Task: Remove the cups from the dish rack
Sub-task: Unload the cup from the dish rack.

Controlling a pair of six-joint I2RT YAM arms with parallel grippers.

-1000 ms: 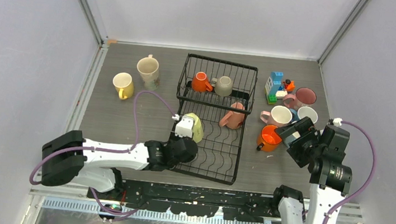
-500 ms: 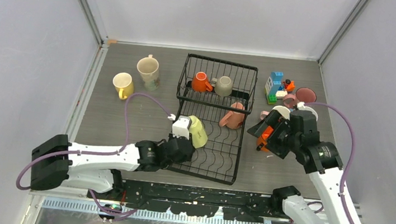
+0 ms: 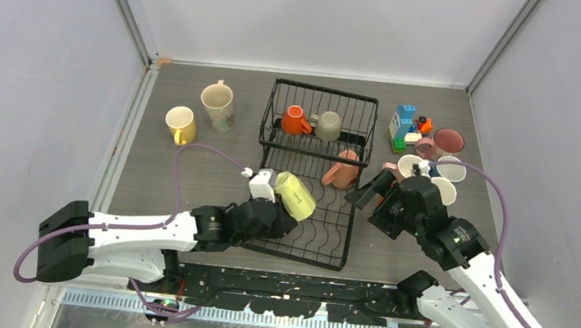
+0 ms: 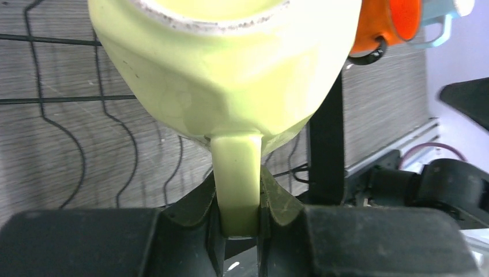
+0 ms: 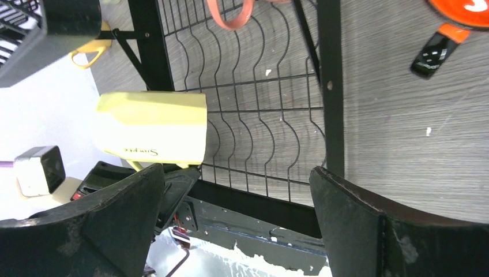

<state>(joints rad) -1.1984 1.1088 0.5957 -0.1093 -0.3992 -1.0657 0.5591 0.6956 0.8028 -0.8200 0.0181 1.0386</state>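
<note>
**Pale green mug held by its handle over the rack tray**

Clamped almost fully closed, the left gripper (image 4: 238, 210), with jaws pressed on both sides of the handle (image 4: 236, 173) of the pale green mug (image 3: 296, 195). Held tilted over the near left part of the wavy-wire tray of the dish rack (image 3: 353, 221), mouth pointing away from the wrist (small lettering along its side in the right wrist view). Hard to tell whether touching the wires or just above them.

Spread as wide as possible and gripping nothing, the right gripper (image 5: 239, 208), poised over the right rim of the rack near the tray's front.

Inside the tall basket section: an orange mug (image 3: 295, 121) and a grey-beige mug (image 3: 328, 125), side by side. At the tray's far end, just in front of the basket: a pink mug (image 3: 342, 171) lying on its side.

On the table (image 3: 154, 173), left of the rack: a yellow mug (image 3: 180, 124) and a cream mug (image 3: 216, 103), both upright and near each other. Right of the rack: more cups grouped by a toy-block figure (image 3: 404, 127), partly hidden behind the right arm. Just beside the rack's right edge, seen from the wrists only: a second orange mug (image 5: 461, 11) with a dark-tipped handle.
</note>
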